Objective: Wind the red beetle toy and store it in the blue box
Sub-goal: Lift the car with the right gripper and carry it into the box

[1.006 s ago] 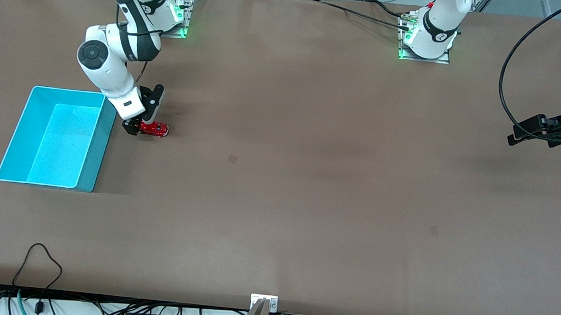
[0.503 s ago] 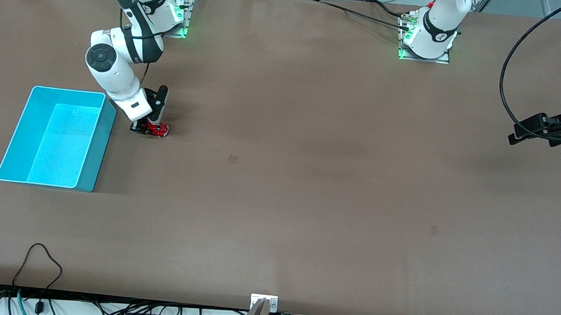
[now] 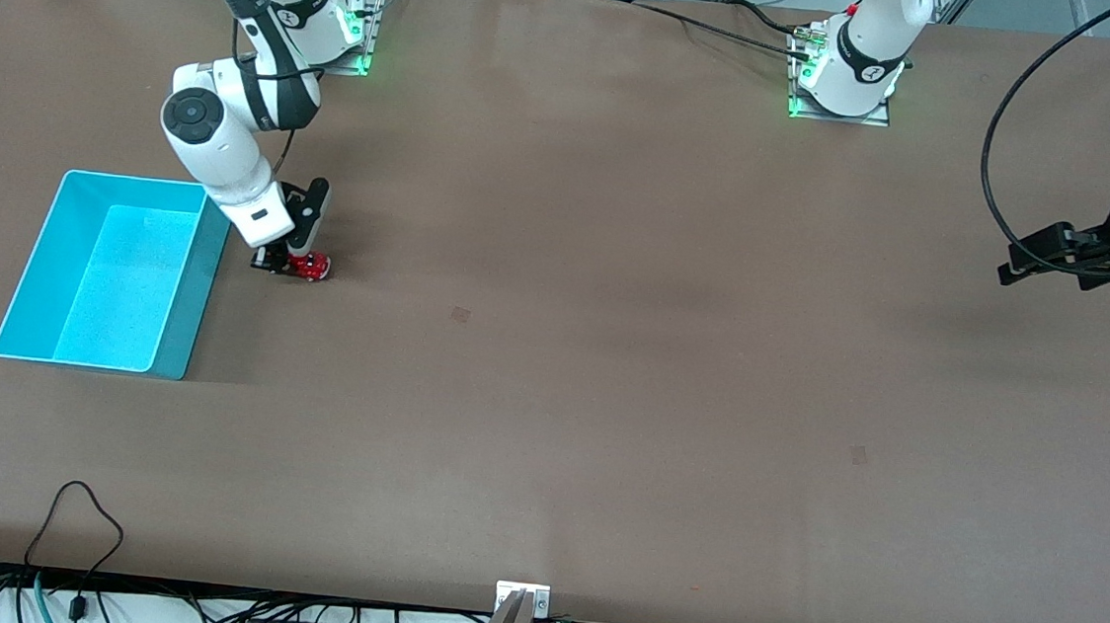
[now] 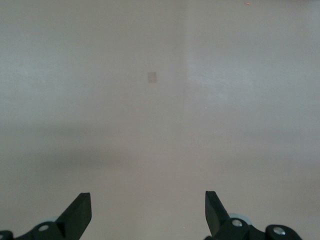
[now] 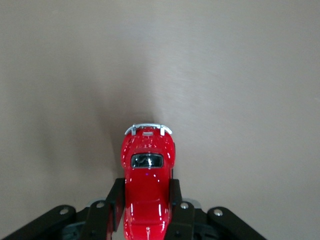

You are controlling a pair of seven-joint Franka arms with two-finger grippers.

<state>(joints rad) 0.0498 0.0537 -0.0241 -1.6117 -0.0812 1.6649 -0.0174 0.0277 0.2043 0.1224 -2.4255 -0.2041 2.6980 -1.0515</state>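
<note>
Where the red beetle toy (image 3: 309, 265) sits low at the table (image 3: 611, 356), just beside the blue box (image 3: 113, 269) on the side toward the left arm's end, the right gripper (image 3: 288, 261) has its two fingers clamped on the car's flanks. In the right wrist view the red beetle toy (image 5: 147, 187) points away from the camera, its silvery bumper leading and its dark window catching light, while the right gripper (image 5: 146, 202) presses a black finger (image 5: 116, 200) against each side of the rear half of the body. The right arm comes down from its base at the top of the front view, bends at a white elbow joint above the box's far corner, and slants its wrist steeply down to the toy. The blue box lies open near the right arm's end of the table, nothing visible inside it. The left gripper (image 3: 1035, 258) waits well apart, held up over the table's edge at the left arm's end, its forearm roughly level. In the left wrist view the left gripper (image 4: 148, 215) shows its dark fingertips (image 4: 80, 212) spread wide over bare brown table (image 4: 160, 100).
</note>
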